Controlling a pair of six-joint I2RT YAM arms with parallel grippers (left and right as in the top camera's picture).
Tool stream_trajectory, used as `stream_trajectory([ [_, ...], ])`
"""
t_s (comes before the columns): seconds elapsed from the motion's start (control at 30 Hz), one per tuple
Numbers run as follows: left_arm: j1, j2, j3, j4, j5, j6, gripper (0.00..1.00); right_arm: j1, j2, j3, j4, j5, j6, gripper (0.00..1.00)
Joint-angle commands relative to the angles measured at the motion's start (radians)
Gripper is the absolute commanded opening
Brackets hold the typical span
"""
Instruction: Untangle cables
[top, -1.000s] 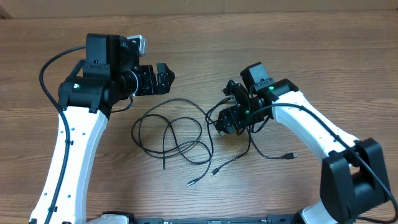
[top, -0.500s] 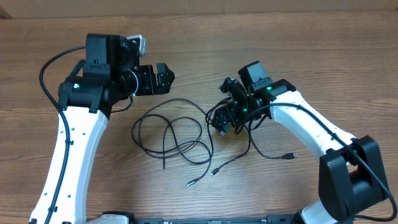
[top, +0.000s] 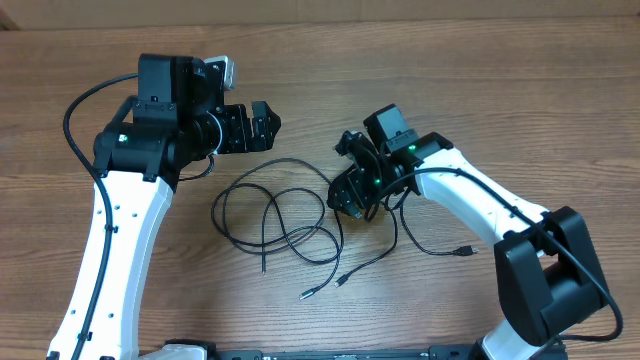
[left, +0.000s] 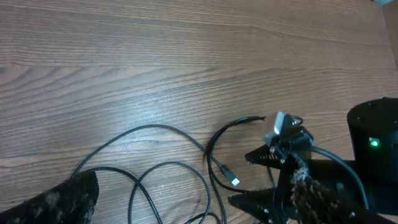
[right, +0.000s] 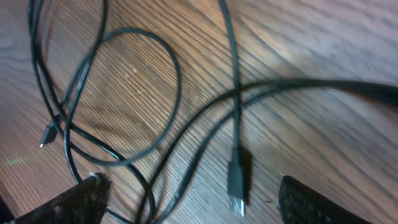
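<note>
**Slack, light cords are lying under a spread right hand**

The cables are lying loose on the bench. They are looping and crossing directly beneath the right hand, and are spreading out a little way ahead of the left hand. The right hand is hanging low with its fingers spread wide and pinching nothing. A silver-tipped plug is lying between the two fingers, touching neither. The left hand is likewise standing spread and empty, clear of the loops.

These cords are looking light, soft and a little springy, so a pull on one strand is likely dragging its neighbours along. The stiff plug body, or the cord just behind it, is looking like the surest place to pinch.

In the overhead view the right hand is covering the strands below it, so which cord is passing over which there is hard to tell. The left wrist view is showing both fingers of that hand.
</note>
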Motion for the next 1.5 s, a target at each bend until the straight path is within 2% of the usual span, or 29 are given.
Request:
stream_trajectory([
  [0.0,0.004,0.008,0.008,0.002,-0.007,0.012,1.0,0.032,0.01,-0.003,0.023,-0.001,-0.006,0.8],
  [0.27,0.004,0.008,0.008,0.002,-0.007,0.012,1.0,0.053,0.036,-0.004,0.01,0.024,-0.006,0.63],
  [0.47,0.004,0.008,0.008,0.002,-0.008,0.012,1.0,0.053,0.045,-0.004,-0.009,0.029,-0.006,0.54],
  [0.5,0.004,0.008,0.008,0.002,-0.007,0.012,1.0,0.053,0.045,-0.004,-0.013,0.037,-0.006,0.37],
  [0.57,0.004,0.008,0.008,0.002,-0.008,0.012,1.0,0.053,0.046,-0.004,-0.017,0.047,-0.006,0.19],
  [0.6,0.004,0.008,0.008,0.002,-0.007,0.012,0.99,0.053,0.046,-0.004,-0.021,0.048,-0.006,0.11],
  [0.67,0.004,0.008,0.008,0.002,-0.007,0.012,1.0,0.053,0.046,-0.004,-0.029,0.047,-0.006,0.04],
  [0.9,0.004,0.008,0.008,0.002,-0.007,0.012,1.0,0.042,0.046,0.043,-0.122,0.043,0.014,0.04],
  [1.13,0.004,0.008,0.008,0.002,-0.008,0.012,1.0,0.004,0.046,0.43,-0.453,0.044,0.013,0.04],
  [1.23,0.004,0.008,0.008,0.002,-0.007,0.012,1.0,0.002,0.046,0.701,-0.584,0.076,0.013,0.04],
  [1.47,0.004,0.008,0.008,0.002,-0.008,0.012,1.0,0.002,0.046,1.054,-0.688,0.191,0.025,0.04],
])
